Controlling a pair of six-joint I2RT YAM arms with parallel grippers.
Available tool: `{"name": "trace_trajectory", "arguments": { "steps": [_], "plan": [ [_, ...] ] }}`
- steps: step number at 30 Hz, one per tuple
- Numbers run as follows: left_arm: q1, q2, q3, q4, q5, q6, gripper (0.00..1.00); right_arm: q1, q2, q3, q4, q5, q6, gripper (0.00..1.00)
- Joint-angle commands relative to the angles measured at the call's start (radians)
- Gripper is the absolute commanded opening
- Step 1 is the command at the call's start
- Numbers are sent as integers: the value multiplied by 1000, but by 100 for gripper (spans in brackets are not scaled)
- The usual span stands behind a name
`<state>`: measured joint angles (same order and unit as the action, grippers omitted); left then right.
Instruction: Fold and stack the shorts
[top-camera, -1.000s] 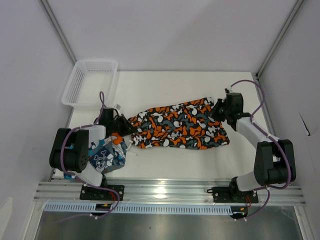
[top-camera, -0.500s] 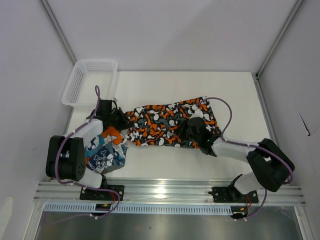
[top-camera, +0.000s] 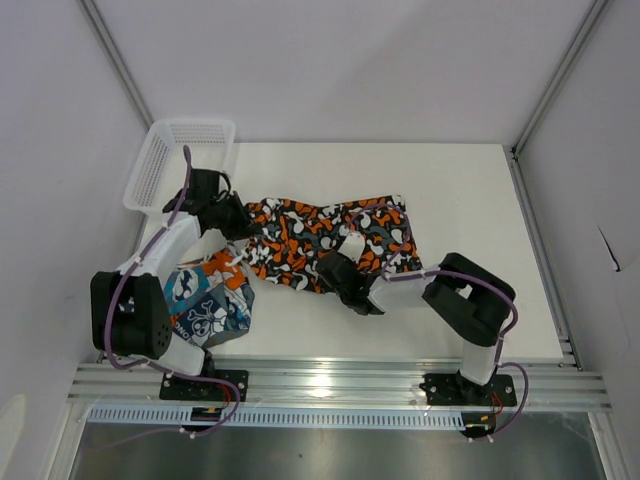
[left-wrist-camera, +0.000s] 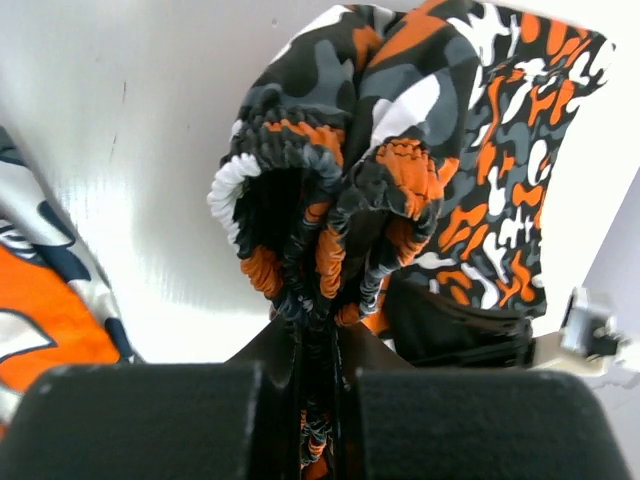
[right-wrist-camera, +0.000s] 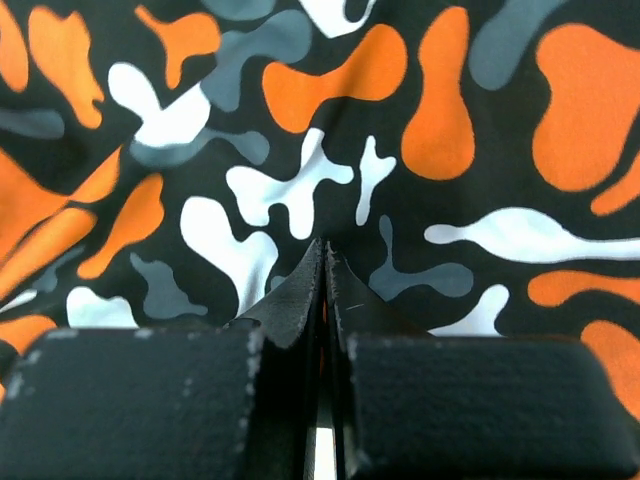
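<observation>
The camouflage shorts (top-camera: 300, 235) lie across the table's middle, folded partly over themselves. My left gripper (top-camera: 236, 216) is shut on their bunched elastic waistband at the left end; the left wrist view shows the gripper (left-wrist-camera: 318, 322) pinching the gathered band (left-wrist-camera: 330, 200). My right gripper (top-camera: 342, 272) is shut on a thin layer of the same shorts at their near edge, and the print (right-wrist-camera: 400, 120) fills the view beyond the gripper (right-wrist-camera: 323, 252). The teal skull-print shorts (top-camera: 210, 305) lie folded at the near left, also in the left wrist view (left-wrist-camera: 35, 330).
A white mesh basket (top-camera: 172, 165) stands at the far left corner, just behind my left gripper. Bare white table (top-camera: 480, 200) lies to the right of the shorts. The table's metal front rail (top-camera: 330, 375) runs along the near edge.
My right gripper has swept from the far right to the middle near edge, and the shorts have slid leftward. My left gripper has shifted slightly farther back with the waistband.
</observation>
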<state>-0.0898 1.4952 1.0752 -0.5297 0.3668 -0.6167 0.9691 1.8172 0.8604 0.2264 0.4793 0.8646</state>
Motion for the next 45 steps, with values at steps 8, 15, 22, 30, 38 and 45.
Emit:
{"name": "trace_trajectory", "arguments": {
  "steps": [8, 15, 22, 30, 38, 45],
  "plan": [
    [-25, -24, 160, -220, -39, 34, 1, 157, 154, 98, 79, 10, -85, 0],
    [-83, -35, 298, -324, -55, -11, 1, 189, 188, 157, 113, -44, -122, 0],
    [-160, -39, 433, -408, -106, -54, 2, 181, 221, 215, 149, -125, -139, 0],
    [-235, -15, 499, -455, -184, -72, 2, 116, 102, 170, 191, -284, -133, 10],
    [-272, -1, 543, -486, -262, -54, 1, 45, -87, 143, 154, -436, -69, 25],
    [-304, 23, 581, -527, -322, -34, 1, -67, -177, 135, 13, -496, -42, 24]
  ]
}}
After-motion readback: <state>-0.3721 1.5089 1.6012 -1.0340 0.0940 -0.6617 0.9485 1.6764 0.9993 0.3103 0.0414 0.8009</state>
